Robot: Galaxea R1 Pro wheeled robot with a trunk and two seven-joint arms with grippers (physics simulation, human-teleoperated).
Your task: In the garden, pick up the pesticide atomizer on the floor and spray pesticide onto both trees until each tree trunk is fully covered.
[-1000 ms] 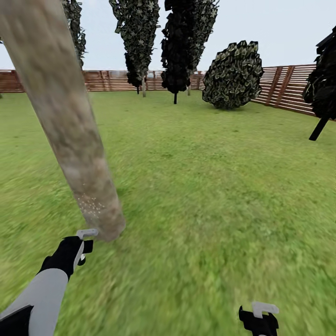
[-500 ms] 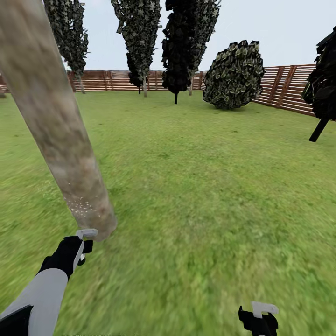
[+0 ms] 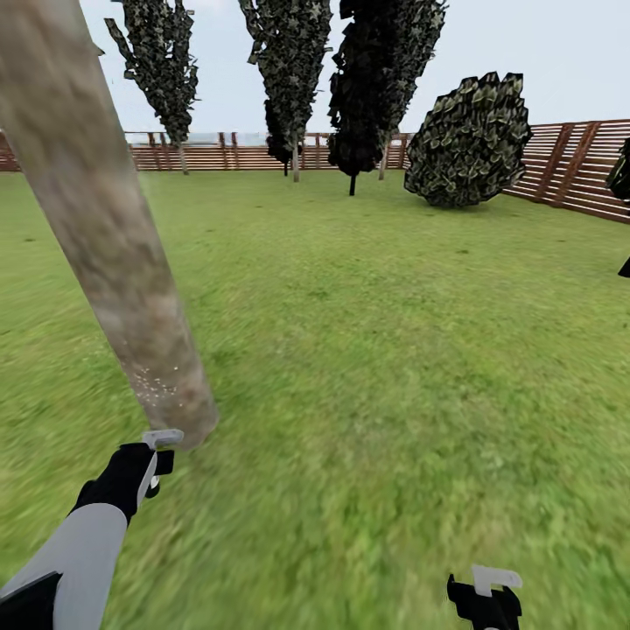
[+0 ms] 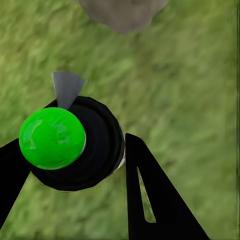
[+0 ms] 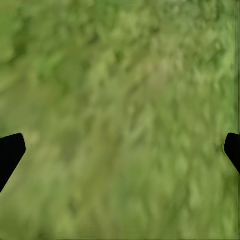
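Observation:
A thick, mottled grey-beige tree trunk (image 3: 114, 262) leans across the left of the head view, with pale specks near its base (image 3: 166, 385). My left gripper (image 3: 147, 464) sits just in front of that base, shut on the pesticide atomizer (image 4: 75, 145). The atomizer is a dark round bottle with a bright green top, and its thin grey spray head (image 3: 163, 436) points at the trunk's foot (image 4: 122, 12). My right gripper (image 3: 486, 597) hangs low at the right over grass, and its fingertips (image 5: 10, 150) stand wide apart, open, with nothing between them.
Green lawn (image 3: 394, 350) stretches ahead to a brown slatted fence (image 3: 577, 166). Several tall dark leafy trees (image 3: 293, 79) and a round bush (image 3: 472, 144) stand along the far side. A dark shape (image 3: 623, 175) sits at the right edge.
The whole head view has swung left, so the far trees, bush and fence sit further right and the trunk slightly further left. Both arms hold the same pose.

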